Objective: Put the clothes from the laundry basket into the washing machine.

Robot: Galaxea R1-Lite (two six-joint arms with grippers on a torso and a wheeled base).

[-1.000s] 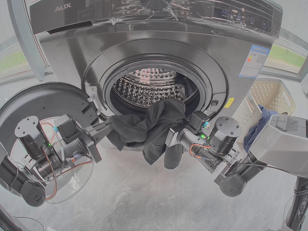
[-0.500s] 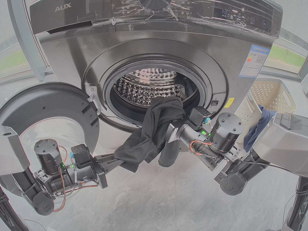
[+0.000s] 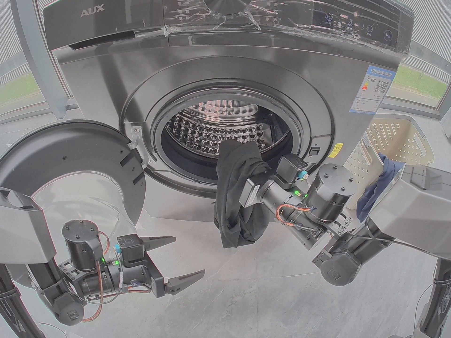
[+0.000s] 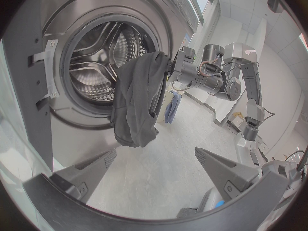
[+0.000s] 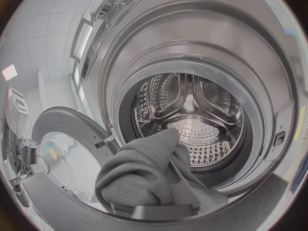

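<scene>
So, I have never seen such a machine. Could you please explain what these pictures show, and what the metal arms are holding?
This is a robot with two arms, loading a washing machine. One picture comes from a camera on its head, and the other two from a camera on each wrist. The machine's round door stands open on the robot's left, and the shiny drum is visible inside. The right gripper, a two-fingered clamp, is shut on a black garment that hangs at the drum's opening. The left gripper is open, low over the grey floor, and holds nothing. To the right of the machine stands a cream laundry basket with a blue cloth draped over its edge.
</scene>
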